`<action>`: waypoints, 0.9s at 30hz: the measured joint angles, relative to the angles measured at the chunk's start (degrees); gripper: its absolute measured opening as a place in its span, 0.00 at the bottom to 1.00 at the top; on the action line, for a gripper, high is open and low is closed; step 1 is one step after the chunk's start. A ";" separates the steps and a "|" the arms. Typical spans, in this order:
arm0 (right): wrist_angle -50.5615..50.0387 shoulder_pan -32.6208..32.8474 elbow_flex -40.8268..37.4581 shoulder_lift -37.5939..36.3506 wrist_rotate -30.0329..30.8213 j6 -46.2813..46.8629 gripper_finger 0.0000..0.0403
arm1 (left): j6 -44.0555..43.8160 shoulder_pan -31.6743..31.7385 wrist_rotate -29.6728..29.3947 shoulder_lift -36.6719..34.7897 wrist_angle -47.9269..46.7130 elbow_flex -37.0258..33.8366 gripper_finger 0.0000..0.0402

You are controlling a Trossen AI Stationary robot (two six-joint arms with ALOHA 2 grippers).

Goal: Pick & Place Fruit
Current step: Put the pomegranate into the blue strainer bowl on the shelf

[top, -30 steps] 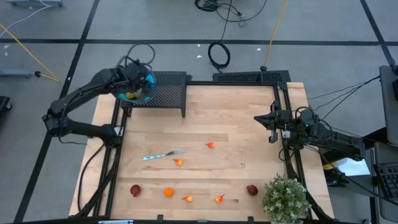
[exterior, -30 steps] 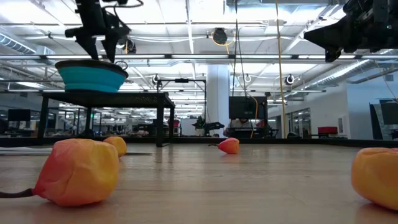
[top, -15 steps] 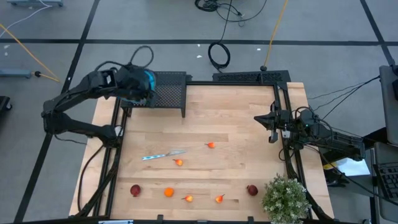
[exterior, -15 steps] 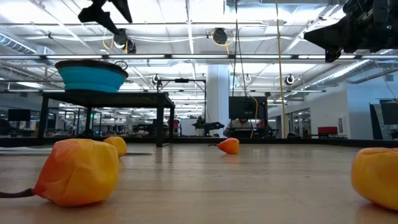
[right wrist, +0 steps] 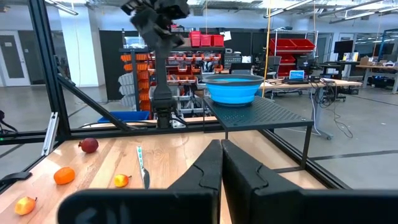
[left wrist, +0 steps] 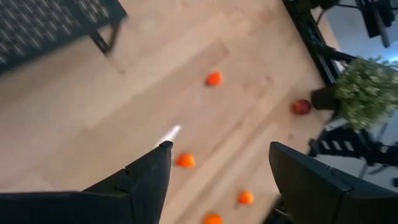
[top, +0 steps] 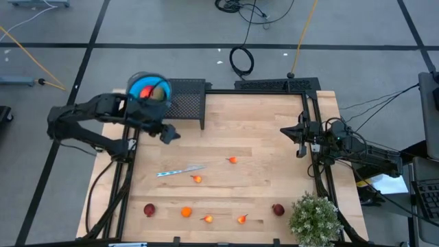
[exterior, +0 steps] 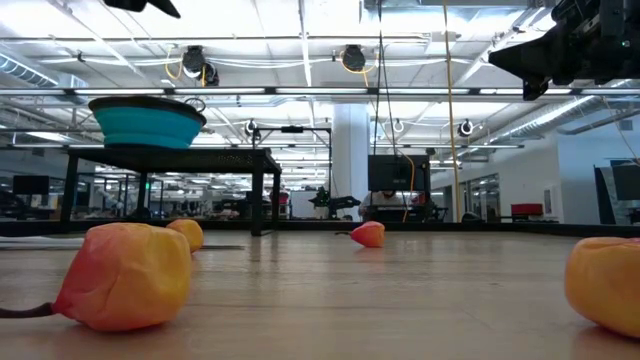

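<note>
My left gripper hangs open and empty over the table's far left part, just in front of the black mesh stand. The blue bowl sits on that stand with fruit inside. On the table lie small orange fruit and dark red ones. In the left wrist view the fingers frame bare wood and an orange fruit far below. My right gripper waits shut at the table's right edge.
A slim silver knife lies left of the table's middle. More orange fruit lie near the front edge. A potted plant stands at the near right corner. Black frame rails run along both sides.
My left gripper has swung away from above the blue bowl toward the table's near side and risen, leaving the top of the low view. It has tipped to point slanting down over the table and stays open. The bowl with its fruit now shows uncovered.
</note>
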 joint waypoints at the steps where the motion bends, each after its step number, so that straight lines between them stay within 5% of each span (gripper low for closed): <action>1: 0.00 0.01 0.00 0.00 0.00 0.01 0.00 | -2.09 -1.25 0.00 0.17 -0.02 0.00 0.67; 27: -1.99 -0.01 0.00 0.00 0.00 -1.86 0.00 | -39.74 -25.42 -0.99 15.89 -16.96 0.00 0.67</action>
